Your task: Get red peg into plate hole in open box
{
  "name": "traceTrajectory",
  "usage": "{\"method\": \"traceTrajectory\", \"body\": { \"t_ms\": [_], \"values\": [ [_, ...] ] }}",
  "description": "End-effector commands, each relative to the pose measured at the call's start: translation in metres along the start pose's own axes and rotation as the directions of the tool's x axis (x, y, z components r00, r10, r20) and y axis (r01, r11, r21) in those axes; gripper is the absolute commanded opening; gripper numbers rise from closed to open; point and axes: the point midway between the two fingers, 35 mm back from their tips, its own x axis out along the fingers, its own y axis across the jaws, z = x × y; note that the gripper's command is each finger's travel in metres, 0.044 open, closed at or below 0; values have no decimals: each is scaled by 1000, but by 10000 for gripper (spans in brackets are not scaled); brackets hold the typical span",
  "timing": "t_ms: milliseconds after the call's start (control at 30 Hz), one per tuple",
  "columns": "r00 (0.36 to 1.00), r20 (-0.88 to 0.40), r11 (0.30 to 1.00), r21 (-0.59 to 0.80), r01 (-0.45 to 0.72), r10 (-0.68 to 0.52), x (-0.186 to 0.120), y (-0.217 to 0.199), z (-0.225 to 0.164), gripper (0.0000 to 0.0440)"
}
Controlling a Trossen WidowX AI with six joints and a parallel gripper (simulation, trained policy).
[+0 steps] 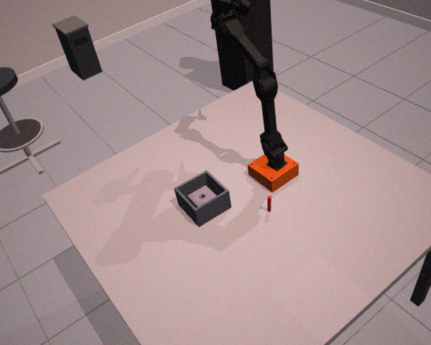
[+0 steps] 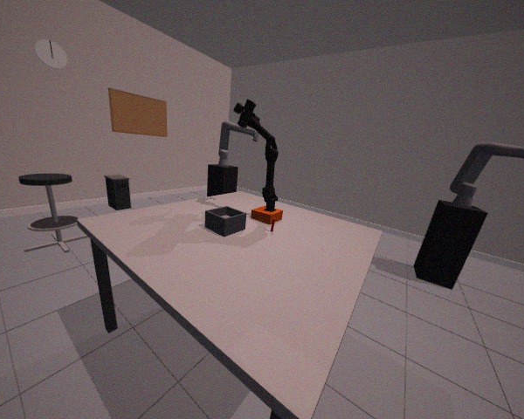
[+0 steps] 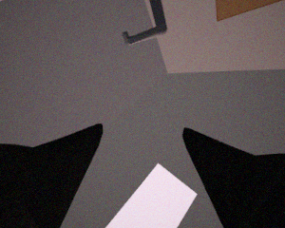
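Observation:
The red peg [image 1: 269,203] [image 2: 272,224] stands on the table in front of the orange block at the arm's base, to the right of the box. The open dark grey box [image 1: 214,208] [image 2: 215,222] stands left of the peg. In its bottom lies a pale plate [image 1: 210,190] with a small dark hole [image 1: 202,195], and no peg is in it. My gripper [image 3: 143,130] is open, with nothing between the fingers. It is raised high above the table, away from the peg and box, and the wrist view looks up at the ceiling and walls.
The orange block [image 1: 284,179] [image 2: 266,215] carries the arm close behind the peg and right of the box. Arm shadows cross the table [image 1: 245,282] [image 2: 253,279]. A round stool [image 1: 0,81] [image 2: 45,179] and dark pedestals stand on the floor beyond the table.

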Motion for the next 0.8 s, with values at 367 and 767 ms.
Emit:
{"method": "traceTrajectory", "body": {
  "t_ms": [367, 767],
  "values": [
    [944, 246, 958, 238, 160, -219, -58, -61, 79, 440],
    [776, 493, 874, 463, 149, -394, -154, -100, 146, 440]
  ]
}}
